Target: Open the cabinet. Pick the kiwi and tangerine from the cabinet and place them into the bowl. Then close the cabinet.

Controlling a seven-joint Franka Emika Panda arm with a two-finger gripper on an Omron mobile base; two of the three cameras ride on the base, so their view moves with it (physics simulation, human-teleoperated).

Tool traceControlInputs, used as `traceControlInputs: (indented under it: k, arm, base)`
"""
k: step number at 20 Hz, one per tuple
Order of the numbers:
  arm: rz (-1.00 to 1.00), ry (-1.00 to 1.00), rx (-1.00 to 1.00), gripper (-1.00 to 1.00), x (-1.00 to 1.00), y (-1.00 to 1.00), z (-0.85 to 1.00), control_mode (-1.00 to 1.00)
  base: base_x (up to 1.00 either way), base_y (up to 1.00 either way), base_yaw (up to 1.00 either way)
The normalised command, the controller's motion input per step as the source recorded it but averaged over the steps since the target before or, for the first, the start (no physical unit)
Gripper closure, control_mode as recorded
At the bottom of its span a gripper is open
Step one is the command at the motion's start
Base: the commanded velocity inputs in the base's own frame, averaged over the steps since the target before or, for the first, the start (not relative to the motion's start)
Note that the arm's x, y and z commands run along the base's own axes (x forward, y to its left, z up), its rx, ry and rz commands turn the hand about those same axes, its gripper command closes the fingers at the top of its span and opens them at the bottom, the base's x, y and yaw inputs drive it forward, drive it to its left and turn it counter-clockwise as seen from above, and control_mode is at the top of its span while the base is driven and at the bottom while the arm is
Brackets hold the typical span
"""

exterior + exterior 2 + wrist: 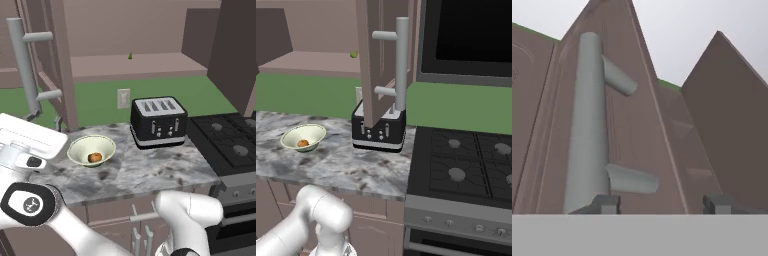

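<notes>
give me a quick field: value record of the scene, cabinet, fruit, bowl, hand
cabinet: both doors swung open, shelf exposed
door handle: silver vertical bar, right in front of the hand
hand: fingers spread apart, nothing between them, close to the open door
bowl: on the marble counter, left of the toaster
tangerine: orange fruit lying in the bowl
kiwi: cannot tell whether it is in the bowl
toaster: black, against the green wall
small green object: on the cabinet shelf

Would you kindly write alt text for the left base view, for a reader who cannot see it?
A pale bowl holding one orange-brown fruit sits on a marbled counter left of a black toaster. Above, the cabinet stands open, a tiny green object on its shelf. The stove is at right.
</notes>
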Motion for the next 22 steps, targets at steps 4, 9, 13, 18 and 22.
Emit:
traceControlInputs:
  k: [4,9,13,18,22]
  arm:
    - [-0.03,0.01,0.02,-1.0,0.39,-0.33,0.0,-1.0]
    - [0.0,-0.01,0.07,-1.0,0.24,-0.93,0.0,-1.0]
    - [0.0,-0.01,0.12,-1.0,0.28,-1.0,0.0,-1.0]
    - [0.02,0.0,0.23,-1.0,0.66,-1.0,0.0,-1.0]
    - [0.05,0.0,0.25,-1.0,0.99,-1.0,0.0,-1.0]
  base:
    - [0.0,0.0,0.0]
    - [0.0,0.0,0.0]
    - [0.0,0.0,0.0]
    - [0.0,0.0,0.0]
    - [0.0,0.0,0.0]
